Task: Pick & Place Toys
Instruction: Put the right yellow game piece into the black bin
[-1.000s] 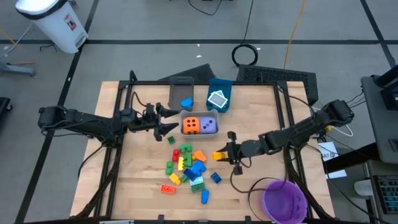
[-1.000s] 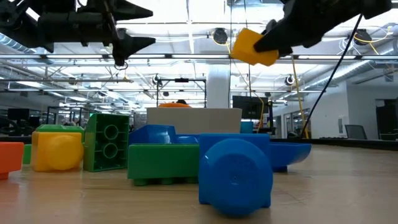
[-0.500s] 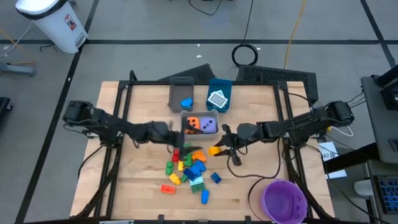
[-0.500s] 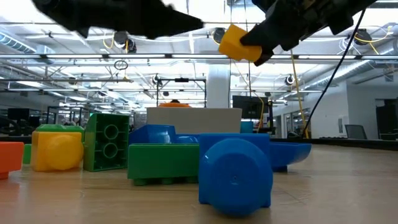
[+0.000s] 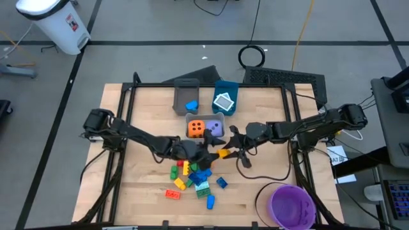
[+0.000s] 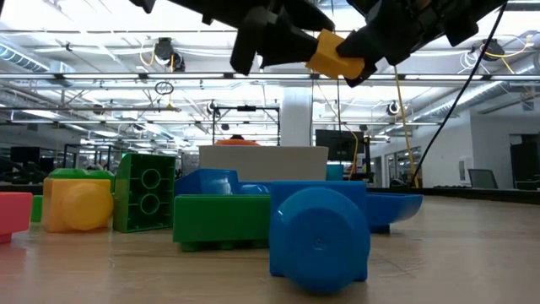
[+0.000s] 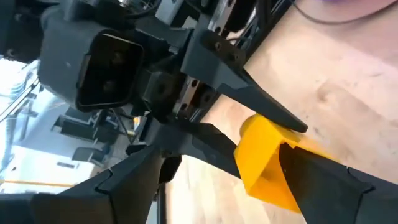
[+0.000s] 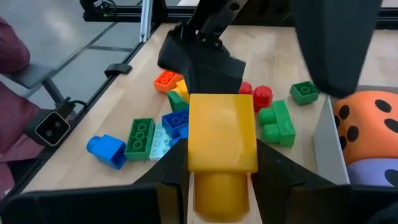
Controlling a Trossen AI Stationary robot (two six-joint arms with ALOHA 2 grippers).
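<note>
Nearest, at six o'clock on the table [image 5: 147, 191]: pile of bricks [image 5: 192, 176], a blue brick [image 6: 319, 230] foremost in the low view. Above the pile, mid-table: right gripper [image 5: 225, 152] clamped narrow on a yellow brick [image 8: 222, 134], held in the air. At its nine o'clock, left gripper [image 5: 203, 155], fingers spread wide, right beside that brick. Farther, toward twelve: grey bin [image 5: 206, 117] with orange die [image 5: 197, 128] and purple die [image 5: 215, 129].

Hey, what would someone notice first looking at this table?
The two dark arms meeting mid-table: the right gripper holds a yellow plastic brick aloft, jaws shut on it, with the open left gripper right beside it. Below them lies a heap of coloured plastic bricks.
</note>
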